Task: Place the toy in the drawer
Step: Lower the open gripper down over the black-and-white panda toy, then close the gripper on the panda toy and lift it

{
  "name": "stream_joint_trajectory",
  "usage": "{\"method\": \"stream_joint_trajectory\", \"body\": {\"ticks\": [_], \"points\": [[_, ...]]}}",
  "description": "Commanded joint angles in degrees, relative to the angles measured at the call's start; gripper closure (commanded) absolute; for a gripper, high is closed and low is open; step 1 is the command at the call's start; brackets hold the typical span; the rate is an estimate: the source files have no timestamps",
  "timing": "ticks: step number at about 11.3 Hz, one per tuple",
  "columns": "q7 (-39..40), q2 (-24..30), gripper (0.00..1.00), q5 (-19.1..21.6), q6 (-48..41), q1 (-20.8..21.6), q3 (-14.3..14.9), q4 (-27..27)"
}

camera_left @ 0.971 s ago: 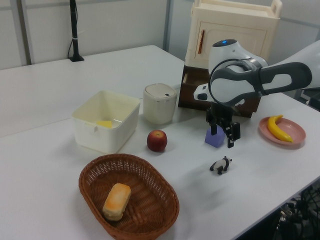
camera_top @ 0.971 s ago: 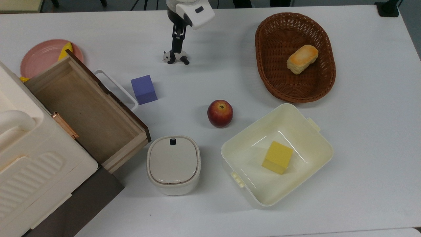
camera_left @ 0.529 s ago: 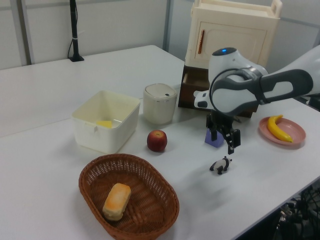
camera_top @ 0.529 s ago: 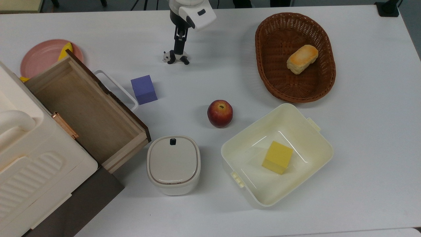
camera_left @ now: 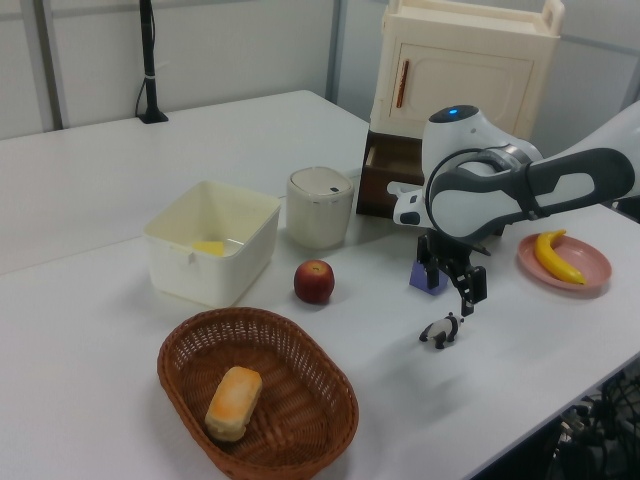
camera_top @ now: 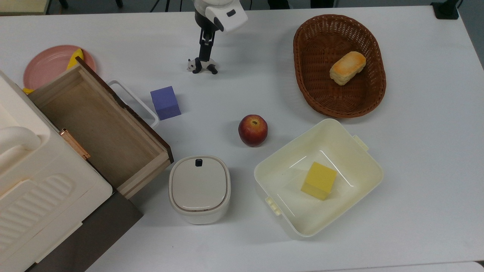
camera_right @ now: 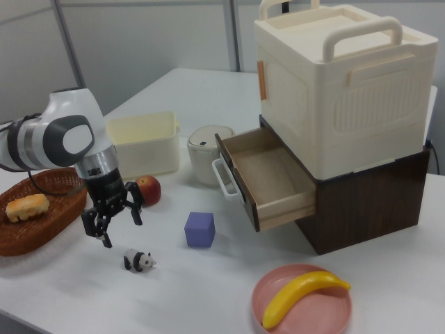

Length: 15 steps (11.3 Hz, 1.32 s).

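Note:
The toy (camera_top: 201, 66) is a small black-and-white panda standing on the white table, toward the top view's upper middle. My gripper (camera_top: 204, 56) hangs just above it, open, with nothing between its fingers. In the left view the gripper (camera_left: 458, 290) hovers a little above the toy (camera_left: 440, 331). From the right view, the gripper (camera_right: 115, 224) has its fingers spread over the toy (camera_right: 139, 261). The drawer (camera_top: 94, 124) is pulled out of the cream cabinet, light wood inside and bare, with a white loop handle; it also shows as the drawer (camera_right: 268, 174).
A purple cube (camera_top: 165, 102) lies between toy and drawer. An apple (camera_top: 253, 130), a white lidded container (camera_top: 199, 189) and a cream tub (camera_top: 355, 158) holding a yellow cube (camera_top: 318, 180) stand nearer. A basket (camera_top: 302, 75) holds bread. A pink plate (camera_top: 49, 64) carries a banana.
The gripper has come down slightly closer to the toy, still open. The toy and everything else stay where they were.

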<state>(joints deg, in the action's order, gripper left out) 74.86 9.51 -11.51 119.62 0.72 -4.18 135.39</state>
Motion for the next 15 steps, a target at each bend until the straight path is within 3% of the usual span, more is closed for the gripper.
{"method": "stream_joint_trajectory", "body": {"ticks": [1, 6, 9, 10, 11, 12, 15], "points": [[-4.36, -2.64, 0.0, -4.03, 5.26, 1.04, 1.81, 1.72], [-7.01, -6.61, 0.0, -6.32, 7.38, 0.78, 1.81, 1.63], [-7.63, -7.14, 0.06, -6.86, 7.38, 0.78, 1.81, 1.55], [-7.63, -7.23, 0.11, -6.95, 7.38, 0.86, 1.81, 1.55], [-7.63, -7.31, 0.34, -7.21, 7.38, 0.87, 1.81, 1.55], [-7.63, -7.66, 0.43, -7.91, 7.38, 0.87, 1.81, 1.46], [-7.63, -8.46, 0.46, -8.88, 7.38, 0.87, 1.72, 1.37]]}}
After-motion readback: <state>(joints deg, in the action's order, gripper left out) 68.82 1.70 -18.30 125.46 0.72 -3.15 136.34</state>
